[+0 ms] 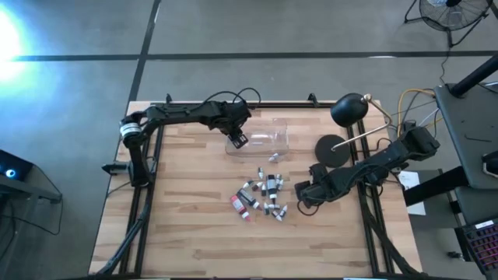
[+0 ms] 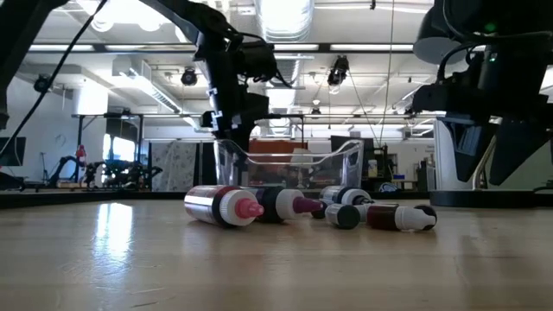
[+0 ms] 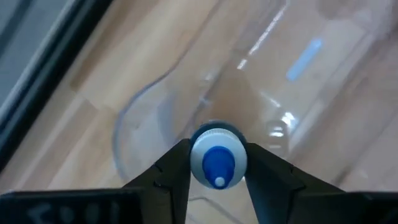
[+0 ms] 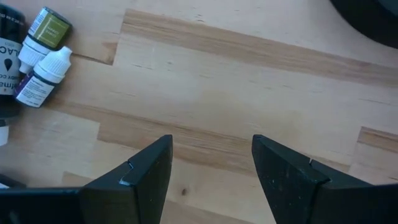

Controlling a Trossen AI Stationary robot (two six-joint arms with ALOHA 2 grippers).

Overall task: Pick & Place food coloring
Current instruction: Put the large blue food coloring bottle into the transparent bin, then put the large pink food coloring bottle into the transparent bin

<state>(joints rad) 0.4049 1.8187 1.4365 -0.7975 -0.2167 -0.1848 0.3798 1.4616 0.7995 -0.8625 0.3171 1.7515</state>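
A small food coloring bottle (image 3: pixel 217 158) with a white cap and blue tip sits between the fingers of my left gripper (image 1: pixel 237 141), which is shut on it above the left end of the clear plastic box (image 1: pixel 261 136). In the low view my left gripper (image 2: pixel 229 121) hangs over the box (image 2: pixel 289 168). Several more food coloring bottles (image 1: pixel 261 196) lie on their sides on the wood in front of the box. My right gripper (image 1: pixel 305 190) stands open just right of that heap, over bare wood (image 4: pixel 211 93). My left gripper pinches the bottle between its two fingers (image 3: pixel 177 165) at the white cap end (image 3: pixel 198 163). The fingers point steeply down from above. The bottle is lifted clear, its blue tip toward the wrist, with the box floor below it.
A black desk lamp (image 1: pixel 348 109) with a round base (image 1: pixel 334 149) stands at the back right, close behind my right arm. Two bottles (image 4: pixel 37 62) lie just left of my right gripper. Bare wood spreads along the near edge (image 1: pixel 249 249).
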